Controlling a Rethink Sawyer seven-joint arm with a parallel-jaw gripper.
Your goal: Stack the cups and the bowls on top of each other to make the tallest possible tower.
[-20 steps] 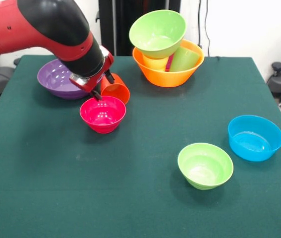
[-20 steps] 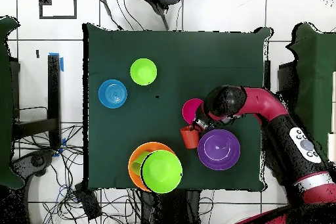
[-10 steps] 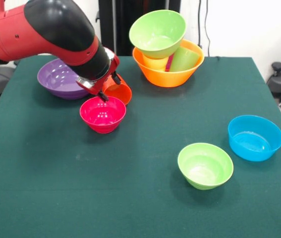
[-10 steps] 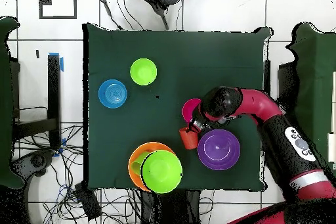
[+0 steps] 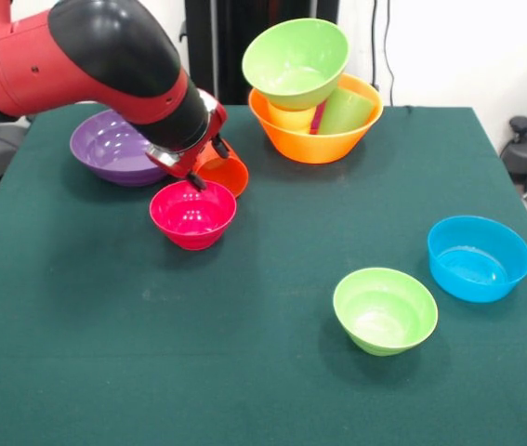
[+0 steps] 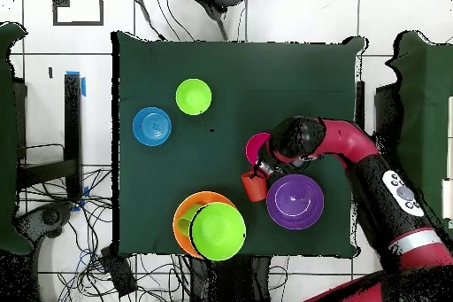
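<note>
Lying tilted on the desk (image 5: pixel 244 372) between the wide purple bowl (image 5: pixel 114 146) and the small pink-red bowl (image 5: pixel 192 214), the orange-red cup (image 5: pixel 224 173) has the end effector (image 5: pixel 205 163) at its rim, fingers straddling the wall, whether clamped cannot be told, well apart from the tower (image 5: pixel 309 88).

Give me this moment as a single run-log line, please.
gripper: at orange-red cup, grip unclear | cup: beside pink-red bowl | tower: large green bowl atop cups in orange bowl | loose: purple bowl, blue bowl, small green bowl
</note>
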